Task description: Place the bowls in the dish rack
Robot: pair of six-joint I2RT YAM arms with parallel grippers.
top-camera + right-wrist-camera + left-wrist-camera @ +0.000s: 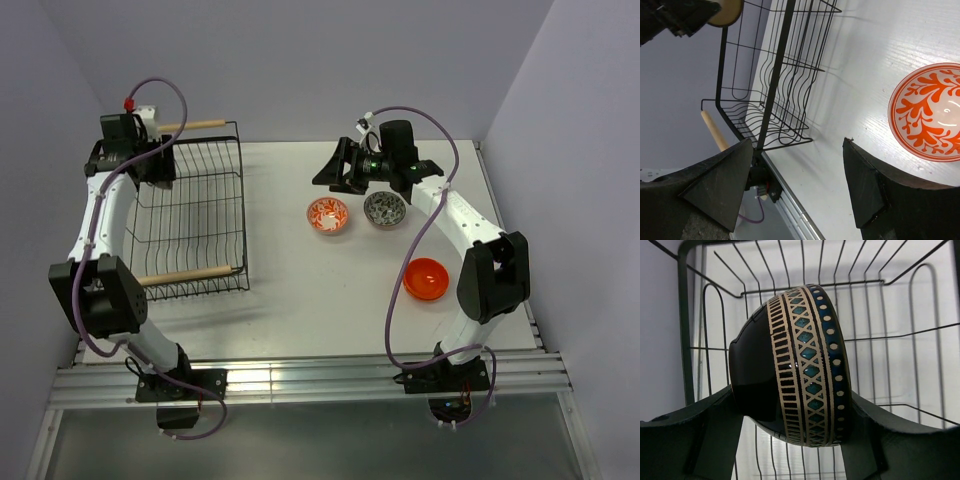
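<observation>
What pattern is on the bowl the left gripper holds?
Glossy black bowl with tan bands, teal diamonds; left wrist view.

Overhead and wrists, dish rack shared

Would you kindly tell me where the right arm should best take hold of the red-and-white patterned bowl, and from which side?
The right fingers stand open: bring them down from above onto the rim of the red-and-white bowl, one inside, one outside, since it sits upright, mouth up, on the table. Probably the left rim, away from the nearby grey-speckled bowl.
</observation>
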